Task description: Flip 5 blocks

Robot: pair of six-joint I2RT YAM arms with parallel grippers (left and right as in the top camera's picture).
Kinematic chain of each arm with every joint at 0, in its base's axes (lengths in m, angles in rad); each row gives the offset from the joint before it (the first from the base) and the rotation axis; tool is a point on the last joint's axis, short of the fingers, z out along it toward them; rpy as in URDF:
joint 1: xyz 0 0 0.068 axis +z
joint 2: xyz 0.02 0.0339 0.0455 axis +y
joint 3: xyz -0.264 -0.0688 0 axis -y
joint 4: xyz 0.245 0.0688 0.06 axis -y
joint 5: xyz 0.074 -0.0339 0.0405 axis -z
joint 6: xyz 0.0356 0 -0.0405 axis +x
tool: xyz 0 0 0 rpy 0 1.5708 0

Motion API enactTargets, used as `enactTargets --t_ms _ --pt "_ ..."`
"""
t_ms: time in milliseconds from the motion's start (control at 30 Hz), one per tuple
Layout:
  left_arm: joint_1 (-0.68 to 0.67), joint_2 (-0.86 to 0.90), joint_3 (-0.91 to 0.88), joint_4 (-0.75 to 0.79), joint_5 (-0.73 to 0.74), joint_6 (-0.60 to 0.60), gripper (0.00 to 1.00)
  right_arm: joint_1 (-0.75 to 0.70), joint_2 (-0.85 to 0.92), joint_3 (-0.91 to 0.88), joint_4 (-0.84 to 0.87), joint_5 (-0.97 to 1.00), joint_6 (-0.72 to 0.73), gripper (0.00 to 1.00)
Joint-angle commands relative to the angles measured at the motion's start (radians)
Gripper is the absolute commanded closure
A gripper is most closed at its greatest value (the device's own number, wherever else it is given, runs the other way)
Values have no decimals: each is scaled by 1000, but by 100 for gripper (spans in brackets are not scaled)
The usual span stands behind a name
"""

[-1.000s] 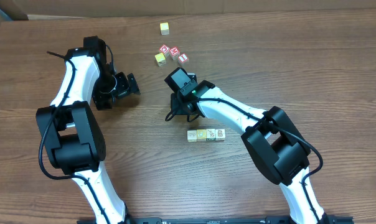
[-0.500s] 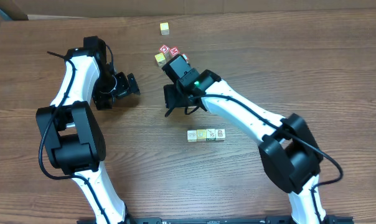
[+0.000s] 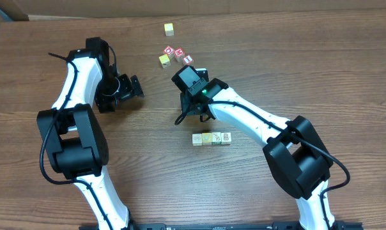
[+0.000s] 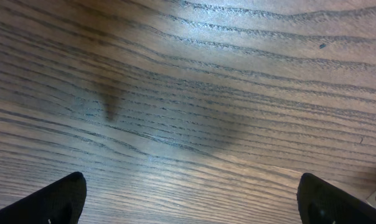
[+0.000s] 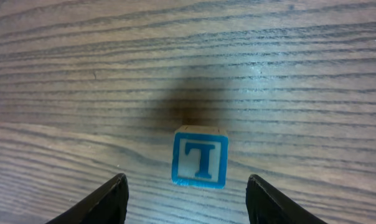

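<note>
**Inspector A:** Where does the block stand?

**Inspector B:** We find the T block [image 5: 200,156] flat on the table [image 5: 51,50], its blue letter face up toward the right wrist camera. It sits between the right gripper's [image 5: 187,191] fingers [image 5: 107,202] and touches neither.

**A:** So it is not held?

**B:** No. The fingers are parted with wood showing on both sides. We judge they straddle it either to take it or to back off. From overhead the gripper hides the block.

**A:** And the other arm?

**B:** The left gripper [image 4: 191,196] is spread wide over bare wood and holds nothing. We judge it is parked clear of the work.

**A:** The remaining blocks?

**B:** A row [image 3: 211,138] of four cream ones lies side by side near the right arm, probably lined up for counting.
</note>
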Motion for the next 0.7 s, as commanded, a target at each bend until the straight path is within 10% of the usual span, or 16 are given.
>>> enactTargets --t_ms 0,667 --pt "-1 -22 10 0 -4 -1 0 -10 28 -6 14 20 8 39" --pt "-1 -22 10 0 -3 -1 0 -10 40 -60 116 57 7 54"
